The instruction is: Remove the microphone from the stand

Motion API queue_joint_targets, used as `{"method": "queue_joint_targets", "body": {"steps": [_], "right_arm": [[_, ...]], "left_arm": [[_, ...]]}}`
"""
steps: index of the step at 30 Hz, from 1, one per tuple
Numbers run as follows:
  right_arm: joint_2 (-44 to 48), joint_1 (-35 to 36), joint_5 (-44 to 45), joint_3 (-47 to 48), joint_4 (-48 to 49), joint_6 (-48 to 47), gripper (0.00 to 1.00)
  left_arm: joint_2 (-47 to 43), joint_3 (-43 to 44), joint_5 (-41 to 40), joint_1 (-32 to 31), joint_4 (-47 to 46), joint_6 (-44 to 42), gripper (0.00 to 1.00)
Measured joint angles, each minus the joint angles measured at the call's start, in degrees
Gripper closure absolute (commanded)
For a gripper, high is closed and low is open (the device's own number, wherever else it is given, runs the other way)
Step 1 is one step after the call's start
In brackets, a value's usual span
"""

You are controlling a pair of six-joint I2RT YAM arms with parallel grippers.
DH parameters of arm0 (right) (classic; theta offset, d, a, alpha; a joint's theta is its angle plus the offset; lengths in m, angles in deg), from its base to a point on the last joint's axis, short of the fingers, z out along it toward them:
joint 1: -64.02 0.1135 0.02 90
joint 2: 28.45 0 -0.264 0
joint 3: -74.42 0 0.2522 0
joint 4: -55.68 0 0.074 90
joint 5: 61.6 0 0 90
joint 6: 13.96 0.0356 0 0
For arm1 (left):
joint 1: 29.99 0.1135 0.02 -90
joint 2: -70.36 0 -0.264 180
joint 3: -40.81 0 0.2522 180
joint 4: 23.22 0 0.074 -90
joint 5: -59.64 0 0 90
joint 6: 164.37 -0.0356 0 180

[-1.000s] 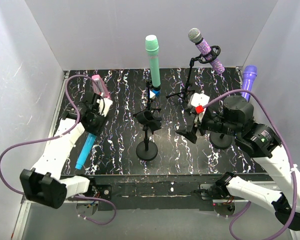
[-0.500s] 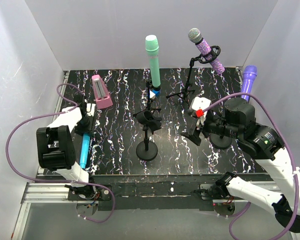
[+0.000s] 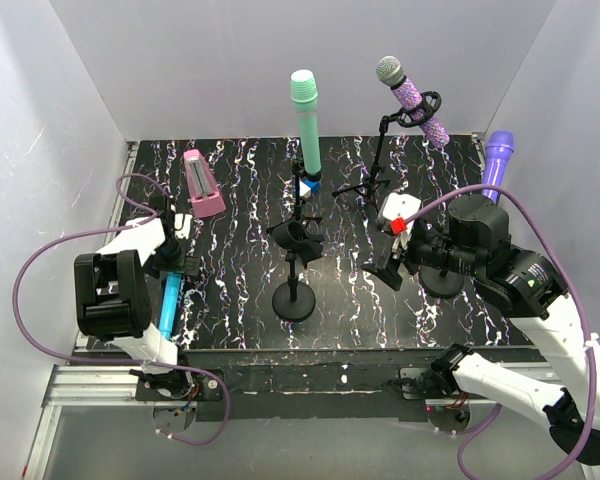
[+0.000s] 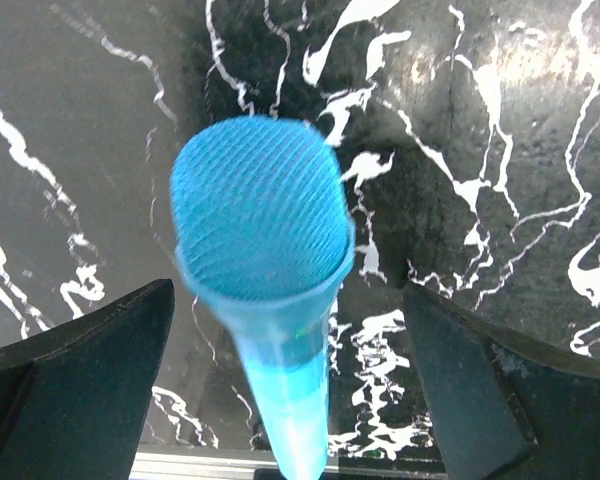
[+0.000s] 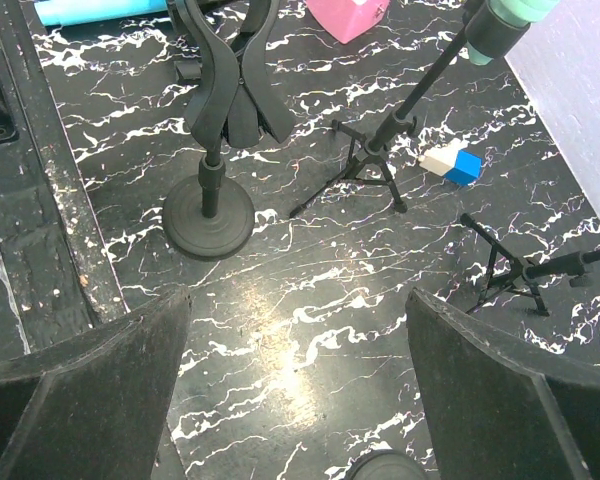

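Blue microphone [image 4: 260, 225] lies on the surface [image 3: 380, 300] below our released left claw [image 4: 287, 290]. The right claw [image 5: 298, 300] is released also. We judge that only lifting away remains.

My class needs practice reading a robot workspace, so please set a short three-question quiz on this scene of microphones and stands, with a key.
1. True or false: the blue microphone lies flat on the table, not in any stand.
2. The round-based stand at the centre holds: A) a green microphone, B) nothing, C) a pink box.
3. In one word, how do the jaws of the left gripper stand?

Key: 1 true. 2 B. 3 open, with one finger on either side of the blue microphone's head and neither touching it.
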Motion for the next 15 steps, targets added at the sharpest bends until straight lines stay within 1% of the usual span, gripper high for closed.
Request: {"method": "queue_joint_targets", "body": {"steps": [3, 6, 7, 8, 9, 11, 15], "right_arm": [[0.0, 0.0, 0.0, 0.0, -0.02, 0.0, 0.06], [0.02, 0.0, 0.02, 0.0, -0.09, -0.04, 0.05], [0.02, 0.0, 0.02, 0.0, -0.09, -0.09, 0.05], [0.04, 0.0, 0.02, 0.0, -0.09, -0.13, 0.05], [0.04, 0.0, 0.02, 0.0, -0.09, -0.15, 0.05], [0.04, 0.0, 0.02, 0.0, -0.09, -0.2, 0.05], [0.0, 0.0, -0.15, 0.0, -0.09, -0.35, 0.05]], "left_arm": [[-2.75, 0.83, -0.24, 0.0, 3.04, 1.29, 0.02], [-6.05, 4.39, -0.2, 0.0, 8.04, 2.38, 0.02], [-7.32, 6.71, -0.26, 0.0, 10.69, 2.73, 0.1], [-8.26, 9.05, -0.28, 0.0, 12.98, 2.95, 0.26], [-8.98, 11.37, -0.17, 0.0, 15.15, 3.02, 0.33], [-9.97, 15.52, 0.83, 0.0, 19.69, 2.34, 0.02], [-11.67, 18.67, 3.39, -0.22, 26.58, 0.98, 0.02]]}}
